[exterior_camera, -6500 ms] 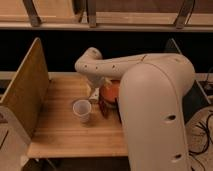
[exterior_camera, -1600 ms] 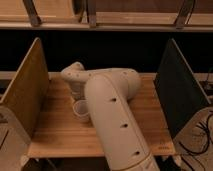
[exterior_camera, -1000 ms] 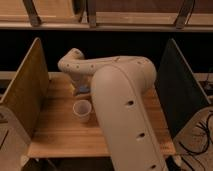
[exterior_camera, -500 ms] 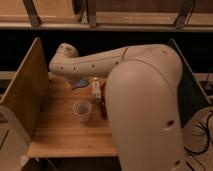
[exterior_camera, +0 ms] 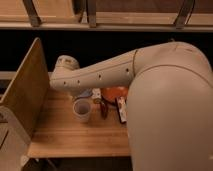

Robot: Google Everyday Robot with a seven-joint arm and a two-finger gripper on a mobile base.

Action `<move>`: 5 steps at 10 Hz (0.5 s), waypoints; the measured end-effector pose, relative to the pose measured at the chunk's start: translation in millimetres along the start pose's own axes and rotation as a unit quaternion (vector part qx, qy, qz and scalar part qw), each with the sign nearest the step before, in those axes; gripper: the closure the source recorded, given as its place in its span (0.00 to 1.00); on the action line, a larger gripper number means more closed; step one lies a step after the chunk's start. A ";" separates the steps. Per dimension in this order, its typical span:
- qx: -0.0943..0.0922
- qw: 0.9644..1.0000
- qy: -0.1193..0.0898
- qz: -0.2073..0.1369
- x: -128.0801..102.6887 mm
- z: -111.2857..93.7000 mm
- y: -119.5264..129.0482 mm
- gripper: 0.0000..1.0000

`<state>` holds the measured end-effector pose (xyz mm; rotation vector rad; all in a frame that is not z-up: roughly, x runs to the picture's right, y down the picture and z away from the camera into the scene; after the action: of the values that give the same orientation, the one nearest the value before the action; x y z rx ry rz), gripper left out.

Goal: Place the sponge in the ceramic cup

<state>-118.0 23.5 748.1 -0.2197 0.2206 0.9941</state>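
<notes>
Gripper [exterior_camera: 80, 91] drawn closed just behind the ceramic cup [exterior_camera: 81, 110], tucked under the big white arm [exterior_camera: 100, 75].
The sponge [exterior_camera: 86, 94] shows as a dull-blue piece at the gripper's tip, just past the cup's far rim; whether it is pinched there cannot be told. The cup stands upright on the wooden table [exterior_camera: 65, 137]. To the cup's right lie a whitish block [exterior_camera: 96, 93], an orange-red round thing [exterior_camera: 115, 93] and a dark packet [exterior_camera: 121, 109]. A wooden panel [exterior_camera: 25, 95] stands to the cup's left.
</notes>
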 end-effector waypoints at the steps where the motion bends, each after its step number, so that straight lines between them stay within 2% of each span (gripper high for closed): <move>1: -0.001 1.000 0.000 0.000 -0.4 -0.1 0.7 1.00; 4: -0.004 1.000 0.001 -0.004 -1.3 3.1 6.6 1.00; 5: -0.012 1.000 0.004 -0.012 -1.5 7.7 18.3 1.00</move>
<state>-133.6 34.1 754.5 -0.2480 0.2118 0.9721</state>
